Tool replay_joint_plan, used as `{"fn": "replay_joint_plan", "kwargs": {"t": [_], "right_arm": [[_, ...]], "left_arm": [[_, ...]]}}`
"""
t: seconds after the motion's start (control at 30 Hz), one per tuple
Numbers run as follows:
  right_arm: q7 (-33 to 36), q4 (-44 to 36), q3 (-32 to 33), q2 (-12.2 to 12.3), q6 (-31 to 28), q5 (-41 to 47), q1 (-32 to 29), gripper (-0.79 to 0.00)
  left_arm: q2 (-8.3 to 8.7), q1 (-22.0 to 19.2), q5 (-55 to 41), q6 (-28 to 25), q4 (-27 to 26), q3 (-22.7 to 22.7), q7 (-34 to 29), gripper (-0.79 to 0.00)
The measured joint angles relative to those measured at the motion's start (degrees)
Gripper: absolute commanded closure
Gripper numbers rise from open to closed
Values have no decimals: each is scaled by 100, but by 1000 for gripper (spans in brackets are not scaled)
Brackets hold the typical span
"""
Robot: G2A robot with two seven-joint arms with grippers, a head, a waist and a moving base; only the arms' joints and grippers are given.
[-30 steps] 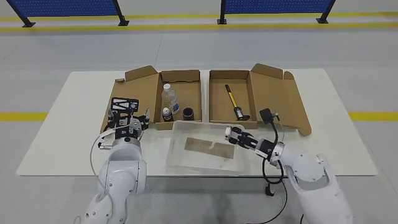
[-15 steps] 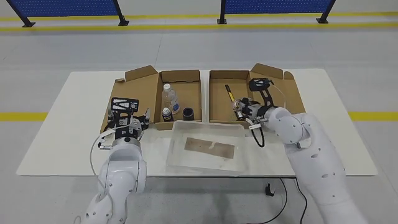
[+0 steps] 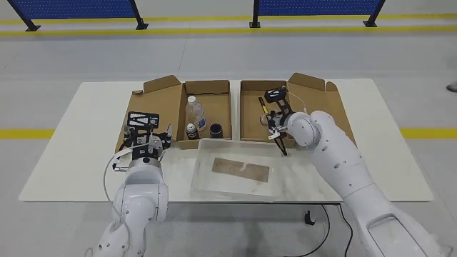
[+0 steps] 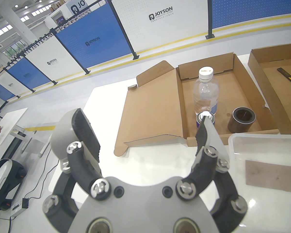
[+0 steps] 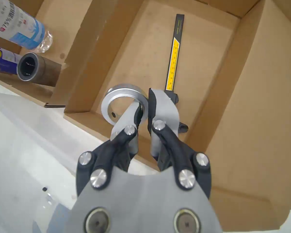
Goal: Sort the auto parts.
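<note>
The right end effector [image 5: 143, 112] was clenched on the ring [image 5: 118, 89], holding it over the right box [image 5: 135, 49], just beside the caliper [image 5: 173, 56]. The left end effector [image 4: 141, 116] hung released above the table [image 4: 104, 132], near the left box [image 4: 232, 86].

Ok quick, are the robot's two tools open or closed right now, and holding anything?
Left tool: open, holding nothing.
Right tool: closed on the silver ring, over the right box.

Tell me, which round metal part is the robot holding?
The shiny silver ring, pinched by the right gripper at the box with the caliper. The dark tube stands untouched in the other box, by the bottle.
</note>
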Motion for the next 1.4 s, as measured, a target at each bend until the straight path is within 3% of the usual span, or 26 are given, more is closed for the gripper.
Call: {"fn": "replay_joint_plan", "kwargs": {"t": [0.53,0.57,0.67,0.8,1.07,1.1,1.2,1.4], "right_arm": [[-383,1864,-664,-577,-355,381,645,0],[-395,1929,-676,-599,-368,396,668,-49],[-408,2135,-721,-665,-414,415,743,-89],[-429,2356,-757,-740,-491,447,822,-262],[-558,2651,-770,-849,-623,490,987,-372],[-601,2655,-764,-855,-636,490,1007,-425],[-816,2627,-697,-858,-672,540,1073,-785],[-1334,2178,-427,-758,-716,630,1130,-785]], "left_arm": [[0,0,0,0,0,0,0,-785],[0,0,0,0,0,0,0,-785],[0,0,0,0,0,0,0,-785],[0,0,0,0,0,0,0,-785],[0,0,0,0,0,0,0,-785],[0,0,0,0,0,0,0,-785],[0,0,0,0,0,0,0,-785],[0,0,0,0,0,0,0,-785]]}}
